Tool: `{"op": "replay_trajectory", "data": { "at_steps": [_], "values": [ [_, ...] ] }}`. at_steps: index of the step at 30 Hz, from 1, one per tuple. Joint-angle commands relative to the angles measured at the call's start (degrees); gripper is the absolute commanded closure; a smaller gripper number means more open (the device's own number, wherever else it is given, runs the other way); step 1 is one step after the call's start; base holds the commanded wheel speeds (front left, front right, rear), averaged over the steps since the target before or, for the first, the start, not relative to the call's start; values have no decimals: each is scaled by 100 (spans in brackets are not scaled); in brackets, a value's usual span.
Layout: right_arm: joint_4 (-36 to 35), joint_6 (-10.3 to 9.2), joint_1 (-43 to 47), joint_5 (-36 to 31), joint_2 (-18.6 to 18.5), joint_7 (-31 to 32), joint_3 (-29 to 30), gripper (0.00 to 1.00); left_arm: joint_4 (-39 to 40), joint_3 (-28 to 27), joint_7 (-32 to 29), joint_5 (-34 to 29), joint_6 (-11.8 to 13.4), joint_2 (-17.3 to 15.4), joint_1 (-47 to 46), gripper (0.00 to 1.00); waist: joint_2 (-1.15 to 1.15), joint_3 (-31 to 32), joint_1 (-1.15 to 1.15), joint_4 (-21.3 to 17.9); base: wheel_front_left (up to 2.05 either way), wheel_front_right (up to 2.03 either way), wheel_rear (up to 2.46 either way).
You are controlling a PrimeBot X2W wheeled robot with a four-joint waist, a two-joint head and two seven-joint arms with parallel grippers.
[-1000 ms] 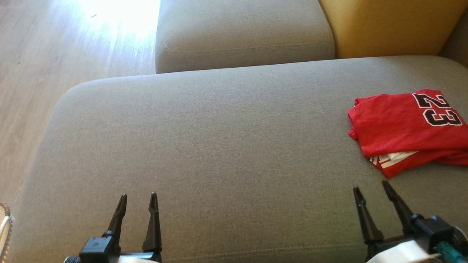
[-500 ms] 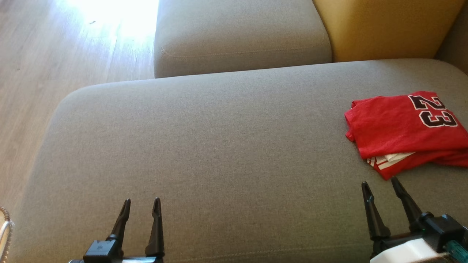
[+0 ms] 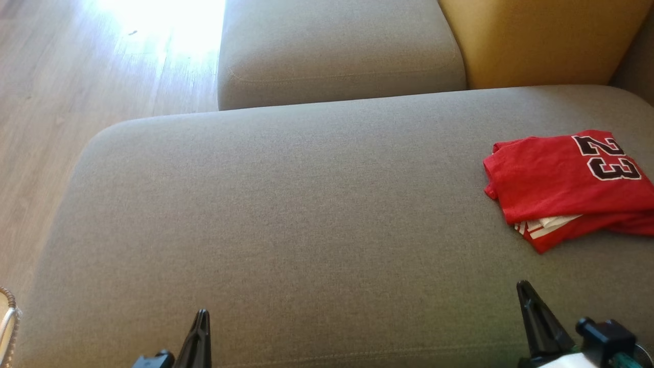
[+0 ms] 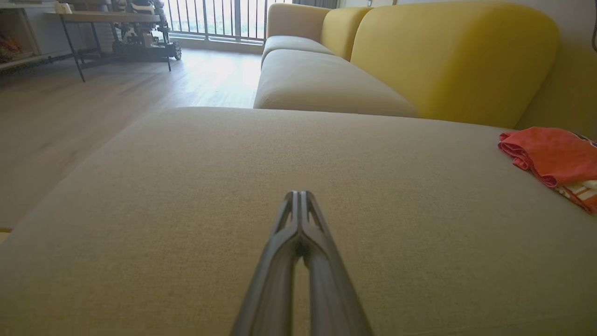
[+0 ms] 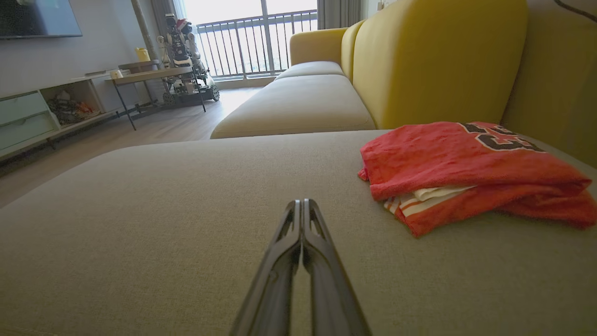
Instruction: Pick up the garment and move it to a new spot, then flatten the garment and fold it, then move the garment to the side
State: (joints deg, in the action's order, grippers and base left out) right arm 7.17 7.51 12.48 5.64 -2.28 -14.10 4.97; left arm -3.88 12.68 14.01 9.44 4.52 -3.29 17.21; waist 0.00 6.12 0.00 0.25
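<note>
The garment (image 3: 557, 189) is a red jersey with a black "23", lying folded at the right side of the grey sofa seat (image 3: 306, 214). It also appears at the right of the left wrist view (image 4: 555, 158) and in the right wrist view (image 5: 461, 163). My left gripper (image 3: 200, 322) sits low at the seat's near edge, shut with nothing in it, fingertips together (image 4: 298, 195). My right gripper (image 3: 526, 296) is shut and empty too (image 5: 301, 203), a short way in front of the jersey and not touching it.
A second grey seat cushion (image 3: 337, 46) lies beyond, with yellow backrests (image 3: 536, 36) at the right. Wooden floor (image 3: 76, 76) runs along the left. A side table (image 5: 154, 77) and a low shelf stand across the room.
Both grippers have gone from open to shut and have drawn back toward the bottom edge of the head view. The jersey lies as before.
</note>
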Motion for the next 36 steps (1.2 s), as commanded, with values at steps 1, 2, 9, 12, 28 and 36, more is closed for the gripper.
{"op": "replay_trajectory", "data": {
  "at_steps": [1,2,9,12,28,36],
  "values": [
    [-171,0,-179,193,-10,37,2,100,201,-26,-18,178,-12,-10,-160,100,0,-10,0,-1,0,0,0],
    [-164,0,-193,264,-11,53,3,100,194,-37,-31,252,-19,-15,-177,100,0,-15,0,-1,0,0,0],
    [-115,0,-289,756,-17,169,10,100,106,-105,-119,760,-94,-47,-310,100,0,-50,0,-2,0,0,0],
    [-94,0,-331,965,-19,218,13,100,65,-134,-156,974,-128,-58,-369,100,0,-66,0,-3,0,0,0],
    [13,0,-540,2012,-27,466,30,100,-115,-292,-349,2036,-283,-105,-649,100,0,-141,0,-5,0,0,0],
    [70,-1,-651,2570,-32,598,39,100,-188,-386,-457,2594,-360,-123,-791,100,0,-183,0,-7,0,0,0]
  ]
}}
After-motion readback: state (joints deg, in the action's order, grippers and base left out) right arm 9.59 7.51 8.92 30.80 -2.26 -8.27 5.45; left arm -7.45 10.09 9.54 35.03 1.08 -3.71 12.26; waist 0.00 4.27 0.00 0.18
